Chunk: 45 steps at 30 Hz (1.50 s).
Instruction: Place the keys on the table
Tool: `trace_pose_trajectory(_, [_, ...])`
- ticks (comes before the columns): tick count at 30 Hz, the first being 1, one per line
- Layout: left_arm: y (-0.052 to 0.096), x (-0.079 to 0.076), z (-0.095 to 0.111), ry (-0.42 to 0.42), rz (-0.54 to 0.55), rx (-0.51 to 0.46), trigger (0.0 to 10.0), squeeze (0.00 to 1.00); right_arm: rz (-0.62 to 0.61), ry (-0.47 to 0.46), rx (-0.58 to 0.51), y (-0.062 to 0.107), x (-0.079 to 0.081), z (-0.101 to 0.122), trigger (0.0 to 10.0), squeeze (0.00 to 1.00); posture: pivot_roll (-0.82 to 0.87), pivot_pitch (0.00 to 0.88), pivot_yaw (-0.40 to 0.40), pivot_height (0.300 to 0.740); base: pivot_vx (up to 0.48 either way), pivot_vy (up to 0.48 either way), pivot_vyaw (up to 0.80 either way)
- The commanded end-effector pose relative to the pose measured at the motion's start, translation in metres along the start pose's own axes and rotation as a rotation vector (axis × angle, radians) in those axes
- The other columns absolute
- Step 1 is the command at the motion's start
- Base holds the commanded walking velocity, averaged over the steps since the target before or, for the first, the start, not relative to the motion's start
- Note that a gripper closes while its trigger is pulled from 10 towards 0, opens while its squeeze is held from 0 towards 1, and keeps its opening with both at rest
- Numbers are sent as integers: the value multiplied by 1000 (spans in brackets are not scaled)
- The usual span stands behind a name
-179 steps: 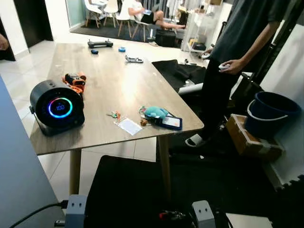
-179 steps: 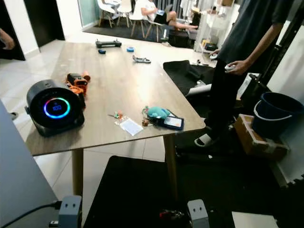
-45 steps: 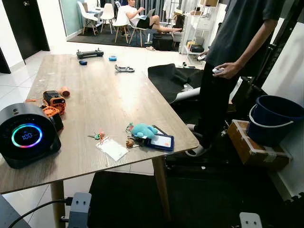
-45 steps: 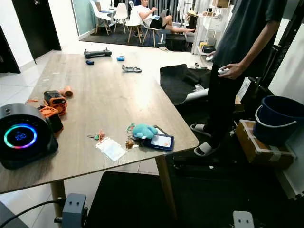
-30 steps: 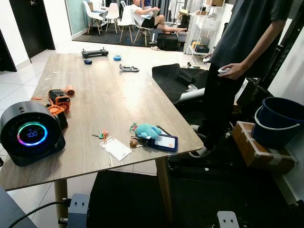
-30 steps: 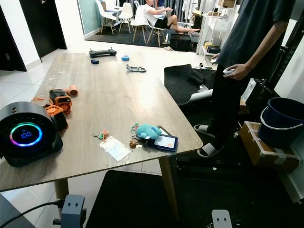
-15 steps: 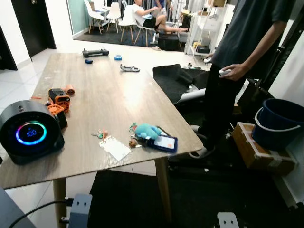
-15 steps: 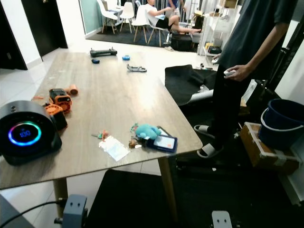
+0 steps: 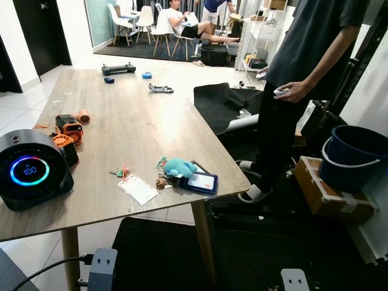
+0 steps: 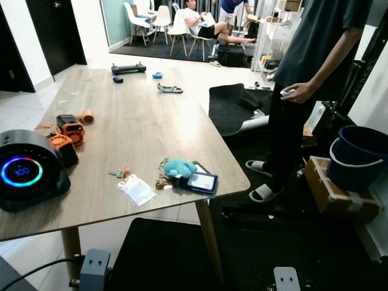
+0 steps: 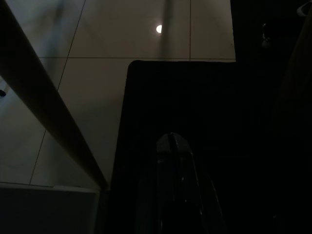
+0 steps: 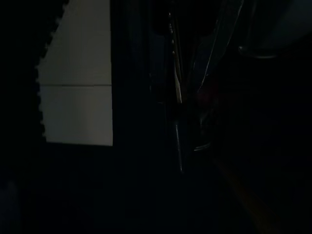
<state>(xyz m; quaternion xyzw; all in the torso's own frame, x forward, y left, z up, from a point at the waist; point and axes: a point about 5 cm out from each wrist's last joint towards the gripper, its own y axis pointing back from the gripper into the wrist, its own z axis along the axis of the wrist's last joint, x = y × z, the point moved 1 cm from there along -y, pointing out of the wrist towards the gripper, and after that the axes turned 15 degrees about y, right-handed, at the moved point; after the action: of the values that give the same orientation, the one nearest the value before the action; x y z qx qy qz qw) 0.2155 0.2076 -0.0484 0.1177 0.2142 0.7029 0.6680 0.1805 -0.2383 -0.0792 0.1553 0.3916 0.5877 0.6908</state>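
Wood table ahead, long, pale grain. A teal plush and a blue card holder lie on it near the front right corner, bunched together. Just beside them toward the speaker: a clear card sleeve and a small orange-green tag. Black speaker with glowing ring at the table's front left corner; orange gadget just behind it. Controller at the far end.

Person stands off the table's right side, holding a small device. Bucket beyond them on a box.

Both arms hang idle below the table edge. Left gripper: fingers look pressed together, holding nothing, over a dark mat. Right gripper: holding the keys, too dark to tell its fingers.

Judgement: keys not yet placed, still in the right gripper. Risks from here: a low arm swinging up could clip the table edge; the plush and card holder sit near the corner, so a nudge could slide them off; the person stands close to the right arm's path.
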Motion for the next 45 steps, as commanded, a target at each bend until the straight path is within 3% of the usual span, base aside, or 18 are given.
trace_pose_trajectory(1, [0, 2, 0, -8, -2, 5, 10000, 0, -85, -52, 12, 0, -19, -3, 10000, 0, 111, 45, -46, 740, 0, 0, 0])
trace_pose_trajectory(2, [0, 2, 0, -8, -2, 5, 10000, 0, -85, -52, 12, 0, -19, -3, 10000, 0, 111, 45, -46, 740, 0, 0, 0])
trace_pose_trajectory(6, [-1, 1, 1, -12, -8, 2, 10000, 0, -310, -103, 14, 5, -67, -10, 10000, 0, 115, 43, -48, 740, 0, 0, 0])
trace_pose_trajectory(7, [-1, 1, 1, -12, -8, 2, 10000, 0, -310, -103, 14, 5, -67, -10, 10000, 0, 115, 43, -48, 740, 0, 0, 0])
trace_pose_trajectory(9, [-1, 1, 2, -13, -11, -4, 10000, 0, -408, -100, -9, 8, -89, -8, 10000, 0, 115, 44, -51, 740, 0, 0, 0])
trace_pose_trajectory(11, [-1, 1, 3, -13, -12, -6, 10000, 0, -441, -105, -18, 10, -97, -7, 10000, 0, 115, 44, -51, 740, 0, 0, 0])
trace_pose_trajectory(12, [-1, 1, 3, -11, -15, -11, 10000, 0, -490, -115, -32, 11, -109, -3, 10000, 0, 115, 44, -51, 740, 0, 0, 0])
trace_pose_trajectory(15, [-1, 0, 4, -7, -23, -17, 10000, 0, -611, -161, -85, 15, -141, 10, 10000, 0, 111, 43, -50, 740, 0, 0, 0])
trace_pose_trajectory(16, [-1, 0, 4, -7, -23, -17, 10000, 0, -611, -161, -85, 15, -141, 10, 10000, 0, 111, 43, -50, 740, 0, 0, 0])
trace_pose_trajectory(18, [-1, -1, 4, -12, -30, -15, 10000, 0, -674, -212, -168, 16, -162, 33, 10000, 0, 111, 42, -51, 740, 0, 0, 0])
trace_pose_trajectory(23, [-1, -2, 3, -14, -33, -15, 10000, 0, -686, -270, -257, 15, -174, 58, 10000, 0, 111, 41, -51, 740, 0, 0, 0])
trace_pose_trajectory(24, [-1, -2, 3, -15, -34, -14, 10000, 0, -668, -300, -318, 13, -176, 76, 10000, 0, 110, 39, -51, 740, 0, 0, 0])
trace_pose_trajectory(27, [0, -3, 3, -22, -40, -11, 10000, 0, -579, -324, -519, 9, -174, 137, 10000, 0, 109, 36, -48, 740, 0, 0, 0])
trace_pose_trajectory(32, [-1, -3, 3, -25, -42, -11, 10000, 0, -454, -300, -669, 8, -158, 194, 10000, 0, 113, 31, -52, 740, 0, 0, 0])
trace_pose_trajectory(36, [-1, -3, 4, -21, -39, -14, 10000, 0, -312, -267, -775, 9, -131, 241, 10000, 0, 117, 26, -52, 740, 0, 0, 0])
trace_pose_trajectory(40, [-2, -3, 4, -21, -39, -15, 10000, 0, -225, -232, -811, 10, -113, 262, 10000, 0, 115, 25, -50, 740, 0, 0, 0])
trace_pose_trajectory(41, [-2, -3, 5, -22, -40, -14, 10000, 0, -127, -175, -834, 12, -90, 282, 10000, 0, 114, 26, -48, 740, 0, 0, 0])
trace_pose_trajectory(45, [-3, -5, 6, -22, -45, -15, 10000, 0, -40, -189, -834, 12, -68, 298, 10000, 0, 113, 27, -44, 740, 0, 0, 0])
